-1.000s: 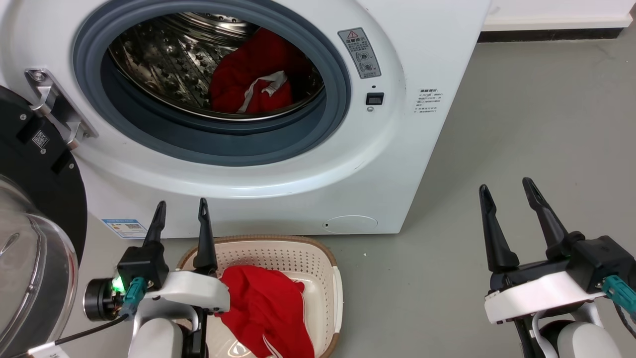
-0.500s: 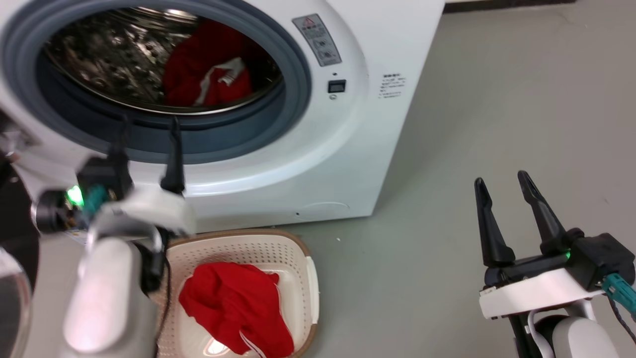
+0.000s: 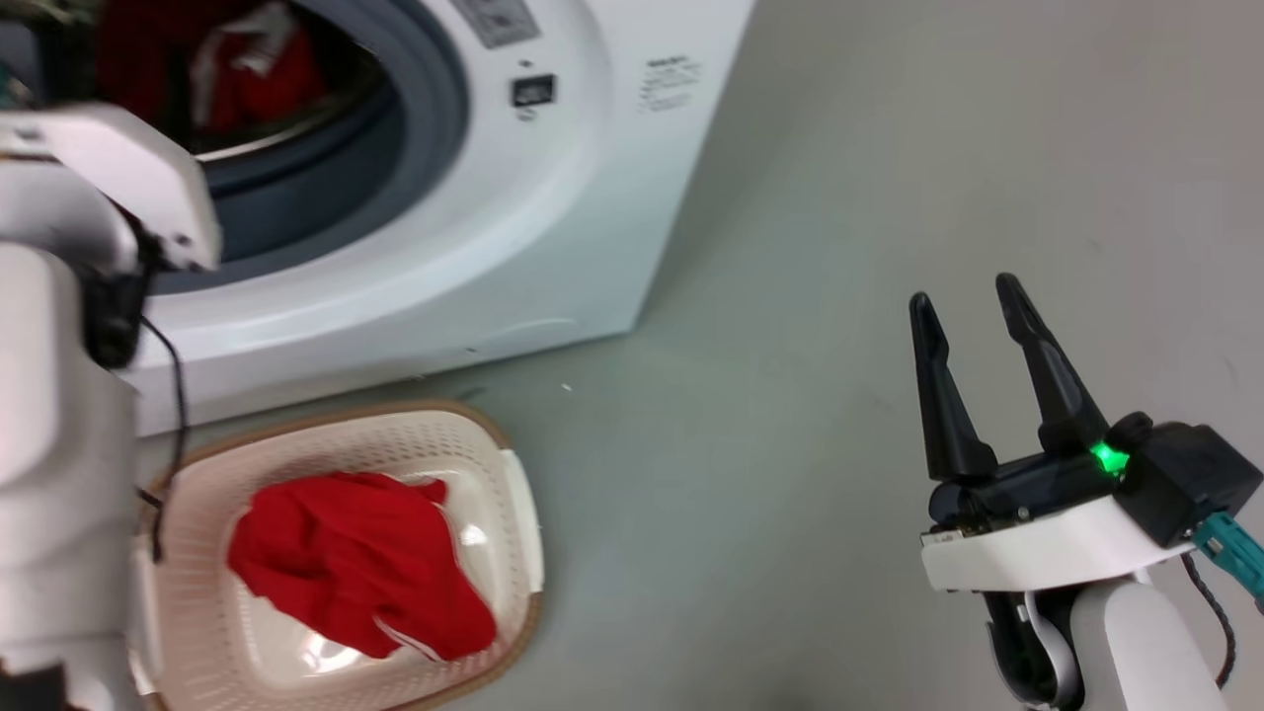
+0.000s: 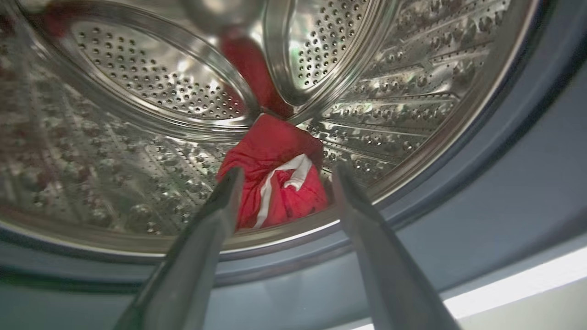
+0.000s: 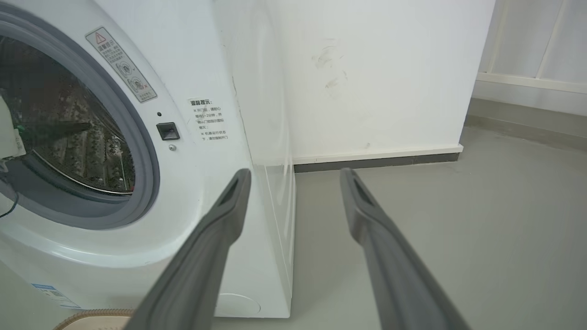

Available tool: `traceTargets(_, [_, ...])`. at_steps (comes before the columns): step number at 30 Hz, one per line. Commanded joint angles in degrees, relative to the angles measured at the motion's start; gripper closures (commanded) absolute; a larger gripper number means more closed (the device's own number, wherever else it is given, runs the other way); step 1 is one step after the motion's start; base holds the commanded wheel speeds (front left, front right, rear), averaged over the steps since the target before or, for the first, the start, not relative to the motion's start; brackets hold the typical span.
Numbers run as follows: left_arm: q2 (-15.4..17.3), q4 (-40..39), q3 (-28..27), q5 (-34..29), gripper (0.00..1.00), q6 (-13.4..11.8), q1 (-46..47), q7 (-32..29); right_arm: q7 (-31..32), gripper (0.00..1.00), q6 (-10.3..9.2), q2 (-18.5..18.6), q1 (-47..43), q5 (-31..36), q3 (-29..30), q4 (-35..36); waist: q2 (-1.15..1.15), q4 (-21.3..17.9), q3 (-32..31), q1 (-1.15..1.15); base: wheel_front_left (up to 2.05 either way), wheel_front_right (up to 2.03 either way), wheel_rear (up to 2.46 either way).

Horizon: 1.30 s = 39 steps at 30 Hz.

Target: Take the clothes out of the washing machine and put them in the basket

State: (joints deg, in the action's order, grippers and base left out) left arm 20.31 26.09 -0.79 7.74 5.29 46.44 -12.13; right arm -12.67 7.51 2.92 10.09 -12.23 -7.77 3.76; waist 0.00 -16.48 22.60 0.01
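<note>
Now the red garment [image 4: 270, 151] — deep in the drum of the washing machine [image 3: 553, 207] — is being framed by the open jaws of the left gripper [image 4: 287, 170]; a deeper reach, then a pinch, is probably being called for.

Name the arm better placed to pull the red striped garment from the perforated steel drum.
Left: the left gripper points, open, into the drum at the red garment; the right gripper hangs open over grey floor.
</note>
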Motion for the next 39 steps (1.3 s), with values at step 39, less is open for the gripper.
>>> traceTargets(39, [18.2, 20.8, 6.4, -7.5, 0.00, 0.2, 33.8, -18.4, -2.5, 0.00, -0.04, -0.1, -1.4, -4.7, -3.6, 10.9, 0.00, -15.1, 23.1, -0.01, 0.00, 0.00, 0.00])
